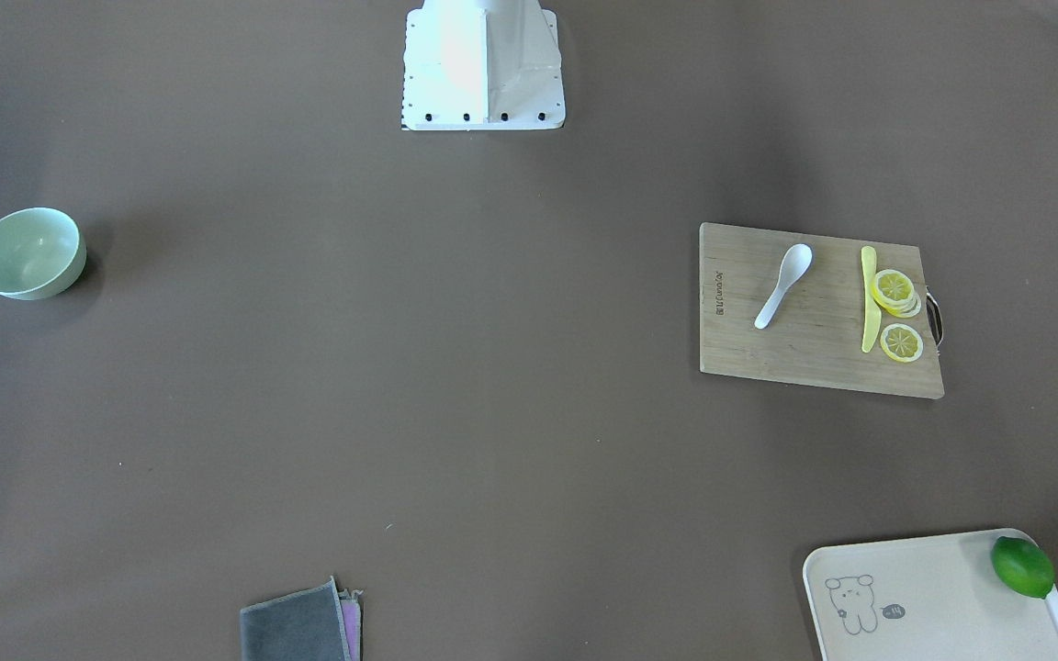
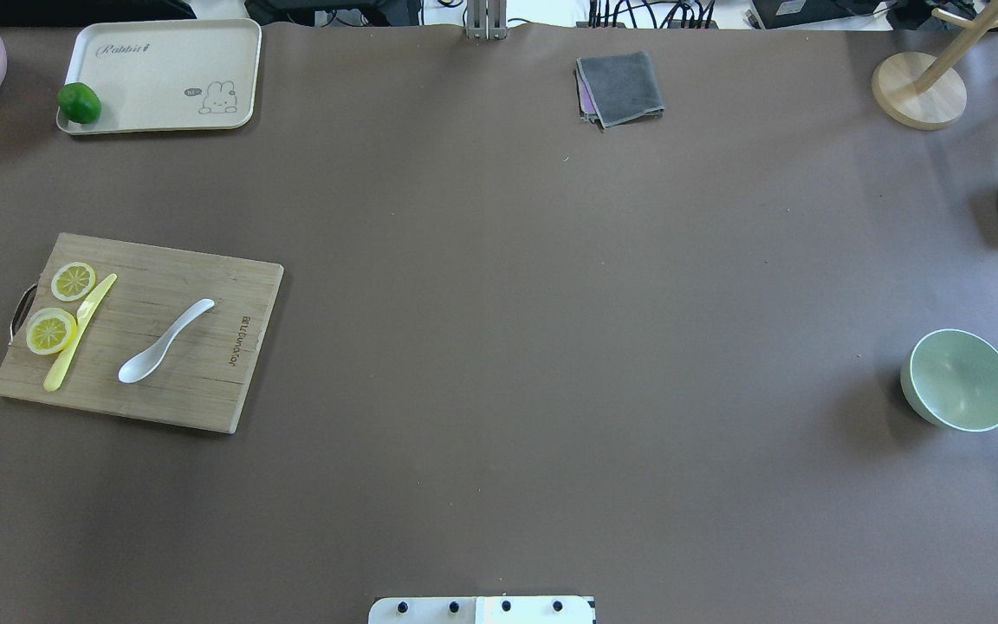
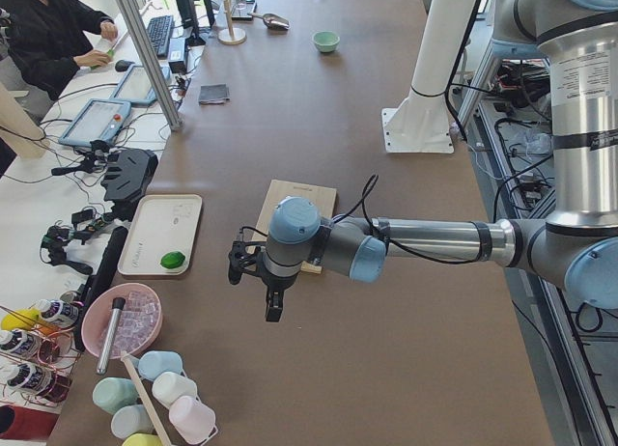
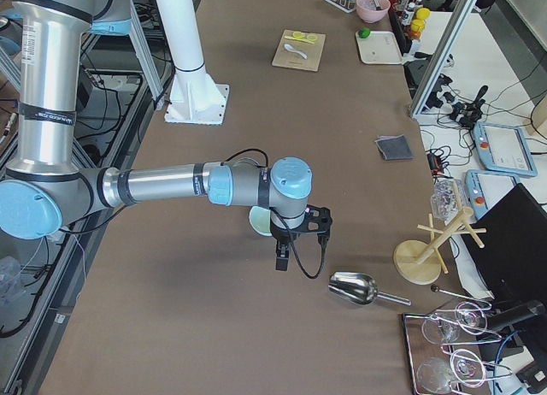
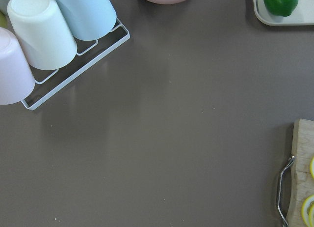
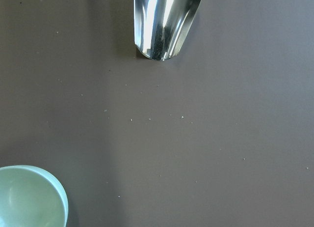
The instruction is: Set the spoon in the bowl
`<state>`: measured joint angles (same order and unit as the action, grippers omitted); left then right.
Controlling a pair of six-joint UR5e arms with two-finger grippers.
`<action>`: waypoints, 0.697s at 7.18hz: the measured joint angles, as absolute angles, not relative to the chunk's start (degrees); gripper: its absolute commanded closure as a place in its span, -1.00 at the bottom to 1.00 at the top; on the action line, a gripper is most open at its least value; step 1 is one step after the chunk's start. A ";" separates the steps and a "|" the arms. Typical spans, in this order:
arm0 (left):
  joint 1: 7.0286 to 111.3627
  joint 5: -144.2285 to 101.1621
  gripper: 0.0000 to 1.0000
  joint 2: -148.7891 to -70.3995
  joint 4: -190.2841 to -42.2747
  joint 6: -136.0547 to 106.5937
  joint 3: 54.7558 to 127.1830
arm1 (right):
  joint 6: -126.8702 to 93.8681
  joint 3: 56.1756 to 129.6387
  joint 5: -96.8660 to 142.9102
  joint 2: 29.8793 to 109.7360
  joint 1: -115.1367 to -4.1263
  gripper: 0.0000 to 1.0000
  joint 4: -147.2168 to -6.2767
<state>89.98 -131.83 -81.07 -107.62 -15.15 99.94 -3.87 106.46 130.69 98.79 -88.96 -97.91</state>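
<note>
The white spoon [image 1: 782, 286] lies on a wooden cutting board [image 1: 814, 363], scoop towards the robot; it also shows in the overhead view [image 2: 163, 342]. The mint-green bowl [image 1: 28, 252] stands empty at the table's other end, as the overhead view [image 2: 960, 380] shows. My left gripper [image 3: 273, 306] hangs over the table beyond the board's handle end, away from the spoon. My right gripper [image 4: 282, 258] hangs beside the bowl [image 6: 27, 200], partly hiding it. Both show only in the side views, so I cannot tell whether they are open or shut.
A yellow knife [image 1: 869, 298] and lemon slices [image 1: 894, 289] share the board. A tray [image 2: 161, 78] with a lime [image 2: 79, 102] lies beyond it. A grey cloth [image 2: 622, 87], a metal scoop [image 6: 164, 23], a wooden stand [image 2: 919, 87] and racked cups [image 5: 44, 35] are near.
</note>
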 measured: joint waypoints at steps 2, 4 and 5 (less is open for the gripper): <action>89.49 -132.01 -0.97 -82.04 -107.59 -15.52 100.11 | -3.89 106.95 130.71 98.62 -88.95 -1.00 -97.90; 87.01 -133.16 -0.97 -83.96 -108.58 -15.56 100.15 | -3.91 108.76 130.70 97.96 -88.73 -1.00 -97.84; 85.36 -133.39 -0.97 -85.29 -110.45 -15.63 99.68 | -4.04 109.12 131.53 97.66 -88.51 -1.00 -97.77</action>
<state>85.36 -133.39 -85.29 -110.45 -15.63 99.68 -4.04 109.12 131.53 97.66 -88.51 -97.77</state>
